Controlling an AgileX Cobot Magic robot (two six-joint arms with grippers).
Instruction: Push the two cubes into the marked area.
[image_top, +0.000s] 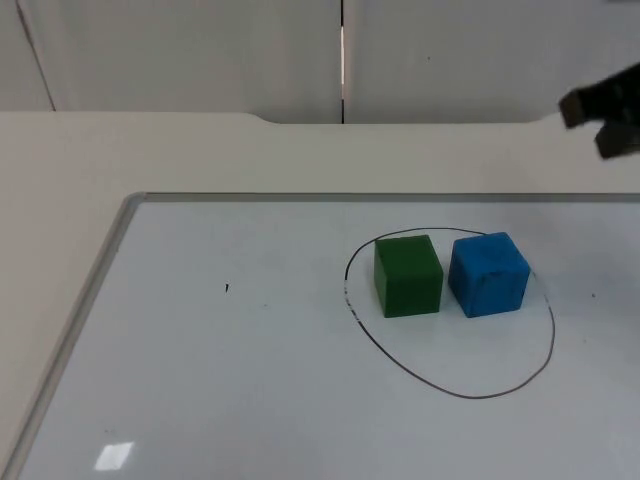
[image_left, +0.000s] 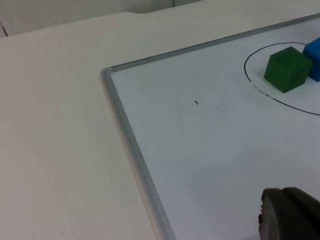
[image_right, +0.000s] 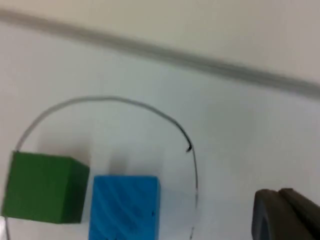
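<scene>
Here, green cube (image_top: 408, 275) and blue cube (image_top: 488, 273) sit side by side, just apart, inside the drawn ring (image_top: 455, 390), centre-right of top view. Both look light, rigid, slidable; push flat faces. Right gripper (image_top: 606, 112) upper right, grip state unclear; left likewise.

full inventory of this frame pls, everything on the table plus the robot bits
green cube: 1, green, inside the drawn outline, towards its far left part, beside the blue cube.
blue cube: 1, blue, inside the outline, right of the green cube, small gap between them.
marked area: 1, black hand-drawn loop on the whiteboard, around both cubes.
whiteboard: 1, white with grey metal frame, lying flat on the table; small dark mark left of centre.
table: 1, white, ends at the partition wall.
partition wall: 1, grey, behind the table.
right hand: 1, black, at the top view's right edge, above the table beyond the board.
left hand: 1, black, fingertip over the board, waiting.
</scene>
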